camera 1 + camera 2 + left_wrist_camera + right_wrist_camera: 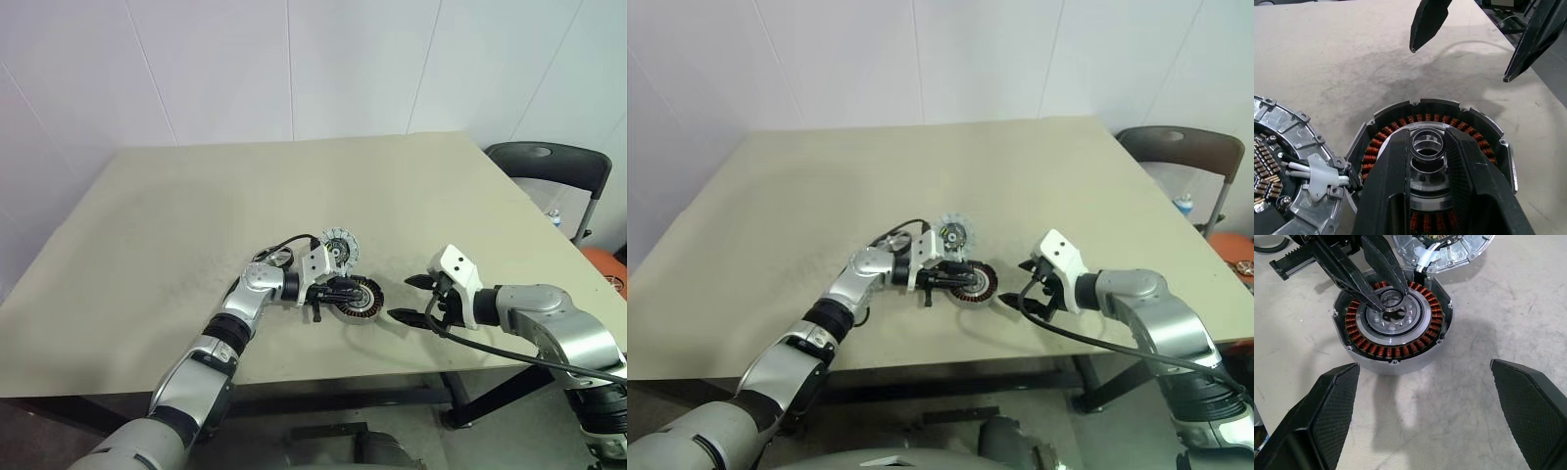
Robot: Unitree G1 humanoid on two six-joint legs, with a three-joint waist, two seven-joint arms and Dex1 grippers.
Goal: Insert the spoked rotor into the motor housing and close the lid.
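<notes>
My left gripper is pinching a small metal ring at the centre of the motor housing on the table; the lid touches it; my right gripper is hanging spread wide nearby

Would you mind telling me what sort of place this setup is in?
Probably a plain lab or test room: a bare beige table against white panelled walls, and a dark folding chair beside it.

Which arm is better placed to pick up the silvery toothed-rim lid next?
Right, probably: the right fingers stand open and empty beside the dark copper-coiled motor housing, while the left fingers pinch the spoked rotor's hub inside it.
</notes>
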